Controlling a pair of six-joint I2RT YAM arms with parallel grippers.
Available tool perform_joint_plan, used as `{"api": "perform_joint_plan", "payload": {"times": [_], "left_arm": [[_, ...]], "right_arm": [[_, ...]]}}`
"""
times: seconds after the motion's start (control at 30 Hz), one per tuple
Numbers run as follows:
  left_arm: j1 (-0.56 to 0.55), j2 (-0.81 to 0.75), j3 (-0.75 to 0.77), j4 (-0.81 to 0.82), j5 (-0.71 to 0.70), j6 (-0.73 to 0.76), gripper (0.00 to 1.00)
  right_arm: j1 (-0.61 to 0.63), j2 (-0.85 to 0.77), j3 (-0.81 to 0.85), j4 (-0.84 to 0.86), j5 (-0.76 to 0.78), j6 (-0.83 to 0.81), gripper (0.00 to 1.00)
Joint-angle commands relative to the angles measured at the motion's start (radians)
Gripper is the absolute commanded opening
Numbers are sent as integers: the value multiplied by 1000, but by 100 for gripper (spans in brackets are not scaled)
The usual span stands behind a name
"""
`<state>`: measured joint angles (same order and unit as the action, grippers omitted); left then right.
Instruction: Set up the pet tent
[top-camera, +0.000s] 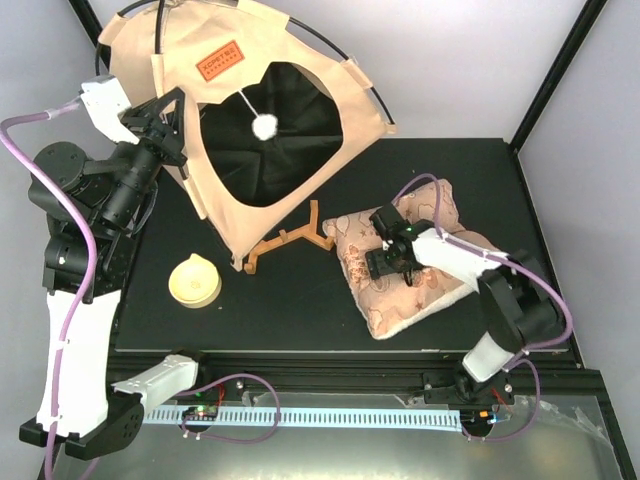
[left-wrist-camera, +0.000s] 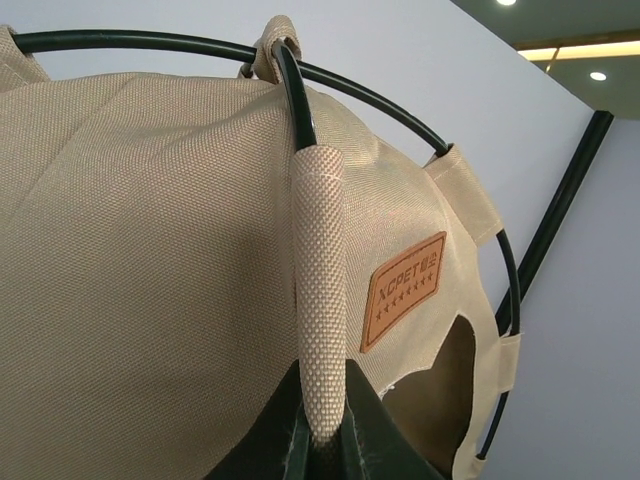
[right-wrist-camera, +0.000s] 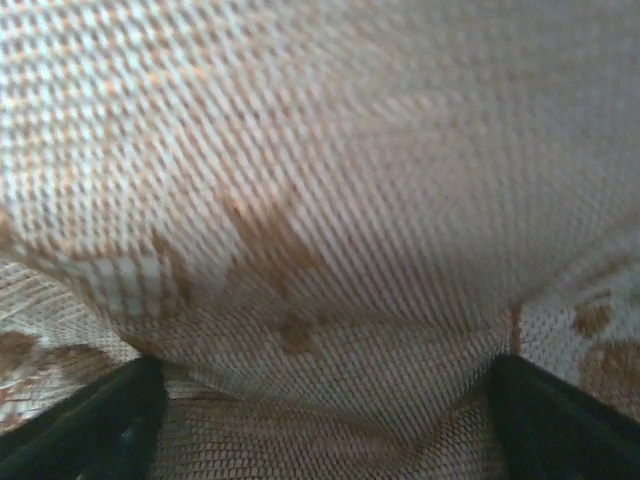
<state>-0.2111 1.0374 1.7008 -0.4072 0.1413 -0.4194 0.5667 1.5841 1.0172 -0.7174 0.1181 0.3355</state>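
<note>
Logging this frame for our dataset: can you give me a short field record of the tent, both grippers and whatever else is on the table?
pet tent: far left, tipped, opening facing the top camera
black poles: threaded through the fabric loops
left gripper: shut on the tent's pole sleeve
right gripper: jaws apart, pressed into the floral cushion
loose items: yellow round piece, brown branched piece, both in front of the tent

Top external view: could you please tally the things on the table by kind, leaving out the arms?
pet tent: 1
floral cushion: 1
brown branch-shaped piece: 1
pale yellow round piece: 1
Total: 4
</note>
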Motion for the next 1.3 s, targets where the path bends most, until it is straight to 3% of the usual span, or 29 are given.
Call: {"api": "perform_joint_plan", "payload": {"times": [0.0,0.13,0.2,0.43,0.57,0.63,0.83,1.03,1.13,1.27], "left_arm": [[4,-21,14,51,-14,34,2],[3,-21,25,40,-27,57,1],[5,-21,33,31,-35,65,2],[6,-24,64,-9,-72,99,2],[7,-22,66,-28,-72,103,2],[7,-19,65,-34,-58,101,2],[7,-22,25,-21,-55,96,1],[6,-8,-52,62,-29,84,1],[6,13,-104,144,8,104,2],[6,85,-141,214,50,127,2]], "right_arm": [[25,151,-49,120,-123,-14,80],[98,285,76,163,-143,-24,38],[138,352,187,165,-170,-25,27],[247,583,654,194,-313,21,17],[261,627,802,181,-277,72,14],[247,557,758,212,-222,86,12],[156,156,359,370,-195,62,10],[149,-163,140,227,-223,-25,10],[150,-340,40,169,-334,-95,10],[158,-512,-28,71,-659,-181,10]]}}
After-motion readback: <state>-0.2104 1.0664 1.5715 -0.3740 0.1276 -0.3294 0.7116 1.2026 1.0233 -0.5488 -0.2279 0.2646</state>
